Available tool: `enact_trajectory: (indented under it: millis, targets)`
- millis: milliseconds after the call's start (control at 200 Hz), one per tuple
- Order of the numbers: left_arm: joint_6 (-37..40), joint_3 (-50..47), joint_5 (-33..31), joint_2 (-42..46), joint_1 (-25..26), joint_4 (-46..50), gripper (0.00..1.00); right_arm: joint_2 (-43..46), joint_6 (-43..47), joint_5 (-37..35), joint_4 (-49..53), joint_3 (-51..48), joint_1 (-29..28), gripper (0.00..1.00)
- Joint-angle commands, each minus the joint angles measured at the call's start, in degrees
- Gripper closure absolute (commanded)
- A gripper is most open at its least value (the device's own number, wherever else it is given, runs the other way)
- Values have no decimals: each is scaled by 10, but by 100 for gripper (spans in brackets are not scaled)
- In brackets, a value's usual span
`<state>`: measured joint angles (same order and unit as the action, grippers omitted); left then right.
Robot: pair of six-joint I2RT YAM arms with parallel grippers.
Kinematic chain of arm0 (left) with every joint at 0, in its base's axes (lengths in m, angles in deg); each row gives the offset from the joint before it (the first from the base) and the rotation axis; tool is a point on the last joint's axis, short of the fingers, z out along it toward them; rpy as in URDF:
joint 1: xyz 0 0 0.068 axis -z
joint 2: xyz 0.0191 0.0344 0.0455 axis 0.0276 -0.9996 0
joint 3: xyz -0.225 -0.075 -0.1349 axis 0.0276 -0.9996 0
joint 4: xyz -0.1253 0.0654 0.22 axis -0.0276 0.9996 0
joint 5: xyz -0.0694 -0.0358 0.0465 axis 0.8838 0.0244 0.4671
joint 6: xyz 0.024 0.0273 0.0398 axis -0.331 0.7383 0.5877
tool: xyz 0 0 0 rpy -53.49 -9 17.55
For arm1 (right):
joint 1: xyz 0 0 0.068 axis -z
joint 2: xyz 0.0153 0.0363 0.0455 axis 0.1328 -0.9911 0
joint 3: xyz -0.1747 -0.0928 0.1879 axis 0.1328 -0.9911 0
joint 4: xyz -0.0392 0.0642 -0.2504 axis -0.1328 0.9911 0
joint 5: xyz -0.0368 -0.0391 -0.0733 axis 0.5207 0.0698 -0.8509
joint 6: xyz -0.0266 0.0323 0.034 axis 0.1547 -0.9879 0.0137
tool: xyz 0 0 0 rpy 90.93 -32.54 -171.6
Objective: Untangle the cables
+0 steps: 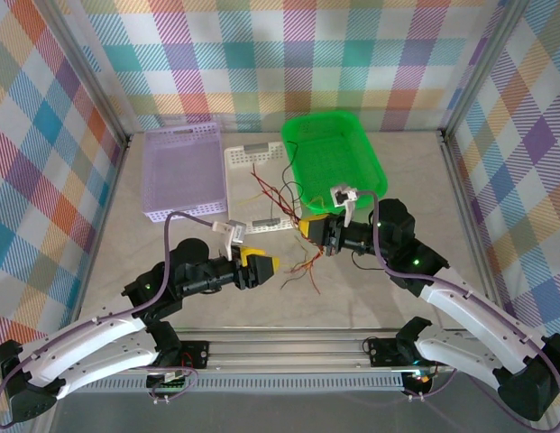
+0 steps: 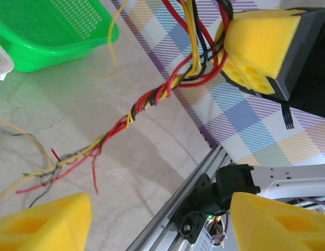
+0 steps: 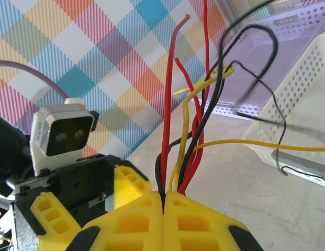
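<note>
My right gripper (image 1: pixel 317 231) is clamped tight on the red, black and yellow cables (image 2: pixel 146 102) mid-table, at six o'clock of the green basket (image 1: pixel 380 171), their twisted length running toward six o'clock, clear of my left gripper (image 1: pixel 269 264), whose pads stand wide apart, holding nothing.

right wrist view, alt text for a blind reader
The right claw is shut on a bundle of red, black and yellow wires that fan upward. The open left claw sits at left, a white basket at right.
</note>
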<state>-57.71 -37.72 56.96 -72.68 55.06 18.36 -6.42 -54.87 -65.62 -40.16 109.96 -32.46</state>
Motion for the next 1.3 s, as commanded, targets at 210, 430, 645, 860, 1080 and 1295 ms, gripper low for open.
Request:
enact_trajectory:
  millis: [210,430,645,860,1080,1295]
  targets:
    - [9,67,-96,-32,-2,-17,21,0,33,109,-11,15,1,100]
    - [-7,80,-180,-2,-3,-19,8,-2,30,125,-11,11,1,100]
    - [-50,82,-235,-19,-20,-15,8,-8,32,148,-14,12,1,100]
    - [-79,122,-238,-53,-39,-44,7,-21,55,132,21,21,0,100]
    - [-86,157,-230,-91,-43,-35,7,-29,72,125,40,29,3,100]
    - [-72,182,-203,-126,-49,10,8,-24,78,109,49,32,1,100]
